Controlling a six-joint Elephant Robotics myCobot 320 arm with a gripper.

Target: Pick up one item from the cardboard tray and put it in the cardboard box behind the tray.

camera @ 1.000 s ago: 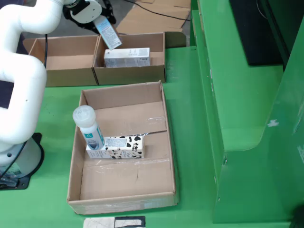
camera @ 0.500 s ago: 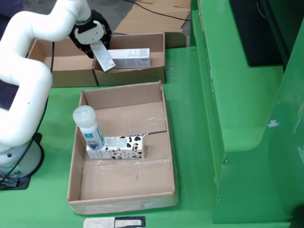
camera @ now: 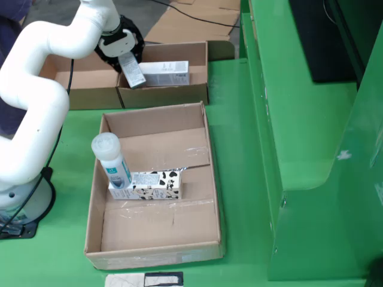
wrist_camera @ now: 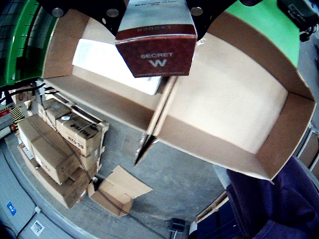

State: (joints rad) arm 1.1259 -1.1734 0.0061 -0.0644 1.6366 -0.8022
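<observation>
Lowering into the box: compared with half a second back, the white arm's black gripper has shifted a bit right and sits closer over the open brown cardboard box behind the tray, carrying the small slim carton with dark red end panel. A second back it was higher and further out, carton tilted over the box's back-left corner. Now in the fixed view the carton's lower end hangs inside the box's left part, just beside the flat white rectangular carton already lying there. Can't tell if it touches the floor or the white carton.

Fingers are clamped on the slim carton; wrist view shows it filling the top of frame, held from both sides, with the white carton below and the divider wall between the two boxes right under it.

Large shallow cardboard tray in front holds a white capped bottle leaning on a cow-print milk carton, both untouched.

Judgement: transport is basically done and release is the step left. Risk: carton sits near the divider, so it could tip onto the wall.
</observation>
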